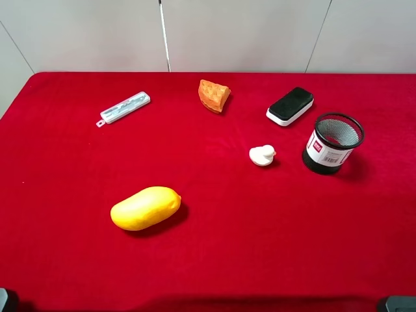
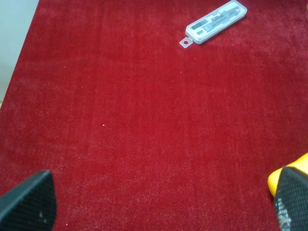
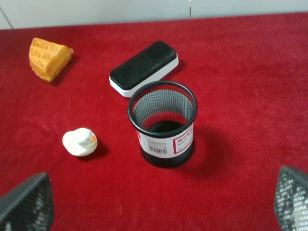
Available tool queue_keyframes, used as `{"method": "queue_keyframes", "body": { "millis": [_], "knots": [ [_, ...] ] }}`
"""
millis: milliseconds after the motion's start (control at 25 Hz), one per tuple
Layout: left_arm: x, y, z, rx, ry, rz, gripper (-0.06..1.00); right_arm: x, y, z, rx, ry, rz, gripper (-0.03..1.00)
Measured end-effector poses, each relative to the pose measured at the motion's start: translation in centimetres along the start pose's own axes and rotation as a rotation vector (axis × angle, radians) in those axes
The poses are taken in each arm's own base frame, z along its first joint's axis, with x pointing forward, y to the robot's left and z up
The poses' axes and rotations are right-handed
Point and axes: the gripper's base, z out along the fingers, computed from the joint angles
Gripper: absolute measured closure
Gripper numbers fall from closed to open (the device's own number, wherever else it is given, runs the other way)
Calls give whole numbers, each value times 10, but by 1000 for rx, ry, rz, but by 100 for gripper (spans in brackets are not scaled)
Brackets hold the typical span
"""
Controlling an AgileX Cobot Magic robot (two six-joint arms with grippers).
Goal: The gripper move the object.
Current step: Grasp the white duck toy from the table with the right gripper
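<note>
The object, a tiny white duck, sits on the red cloth right of centre; the right wrist view shows the duck with an orange beak. My right gripper is open, its two fingertips wide apart at the frame's lower corners, well short of the duck, with nothing between them. My left gripper is also open over bare cloth, its fingertips spread wide, one beside the yellow mango. In the exterior view only dark bits of the arms show at the bottom corners.
A black mesh cup stands right of the duck, a black-and-white eraser behind it. An orange waffle wedge lies at the back centre, a clear case back left, the yellow mango front left.
</note>
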Motion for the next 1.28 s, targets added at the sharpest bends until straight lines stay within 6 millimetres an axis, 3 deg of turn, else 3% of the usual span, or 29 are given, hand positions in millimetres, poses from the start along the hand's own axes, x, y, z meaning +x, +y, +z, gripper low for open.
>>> {"method": "queue_keyframes", "body": {
  "millis": [760, 1080, 1280],
  "knots": [
    [0, 0, 0, 0, 0, 1, 5, -37, -4, 21, -19, 108, -77, 27],
    [0, 0, 0, 0, 0, 1, 5, -45, -3, 37, -77, 184, -136, 27],
    [0, 0, 0, 0, 0, 1, 5, -62, 5, 56, -131, 226, -191, 27]
  ]
}}
